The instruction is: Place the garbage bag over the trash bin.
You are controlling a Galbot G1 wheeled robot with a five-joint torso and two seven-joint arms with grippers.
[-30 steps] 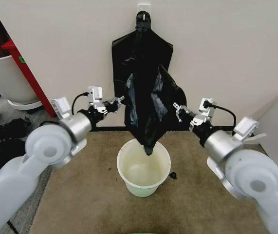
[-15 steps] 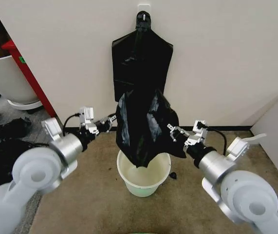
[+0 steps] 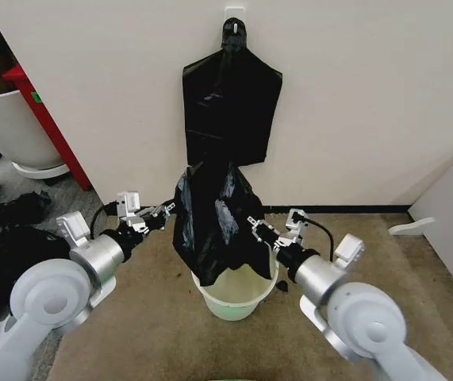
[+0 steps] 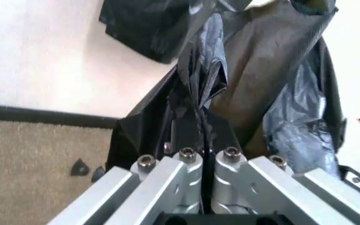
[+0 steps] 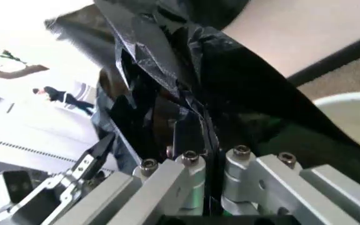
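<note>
Since a second ago, the thin, glossy black plastic garbage bag (image 3: 214,222) has been brought down from in front of the flat black sheaf of bags hanging on the wall hook (image 3: 232,103), and both arms have been lowered and drawn in with it. The bag is now held stretched between the two grippers, with its lower end hanging above the mouth of the small round cream-white plastic trash bin (image 3: 238,298) on the brown carpet (image 3: 147,333). The left gripper (image 3: 165,209) is seen at the bag's left edge and the right gripper (image 3: 256,228) at its right edge; in each wrist view the jaws are pressed together with a fold of black film pinched between them (image 4: 198,126) (image 5: 189,126). This is judged to mean that the lowering is well under way, while the bag's mouth has not yet been spread over the rolled rim. Inside the bin, only bare pale wall and bottom can be made out. A small dark scrap (image 3: 282,285) lies on the carpet just beside the bin.
</note>
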